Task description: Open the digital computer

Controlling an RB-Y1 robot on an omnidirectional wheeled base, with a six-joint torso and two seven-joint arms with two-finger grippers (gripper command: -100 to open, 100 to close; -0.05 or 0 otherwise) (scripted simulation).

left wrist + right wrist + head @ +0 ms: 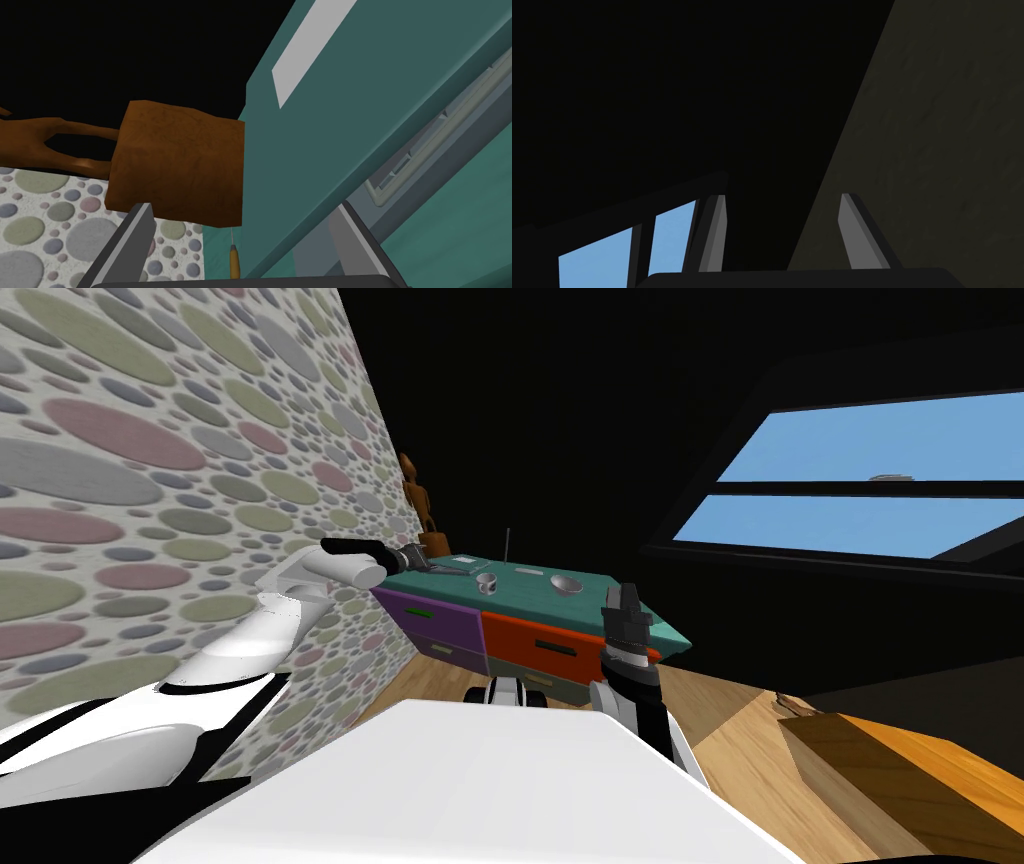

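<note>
The worktop point(590, 593) stands against the wall point(150, 488) on the left, with drawers point(545, 646) under it. On it, the figure point(418, 503) stands at the far wall end. The computer point(452, 562) lies just before the figure, with the cup point(486, 582) and then the bowl point(566, 585) to its right. The left pincer point(244, 207) is at the computer. The right pincer point(628, 593) is before the worktop's right corner.

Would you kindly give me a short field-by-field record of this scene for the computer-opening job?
surface: teal-topped dresser, purple and orange drawer fronts
computer: flat grey slab on the dresser top, lid part raised
left hand: fingers open, at the computer's edge, near the brown figurine base
right hand: fingers open, raised by the dresser's right end
also on top: cup, bowl, white sheet
</note>
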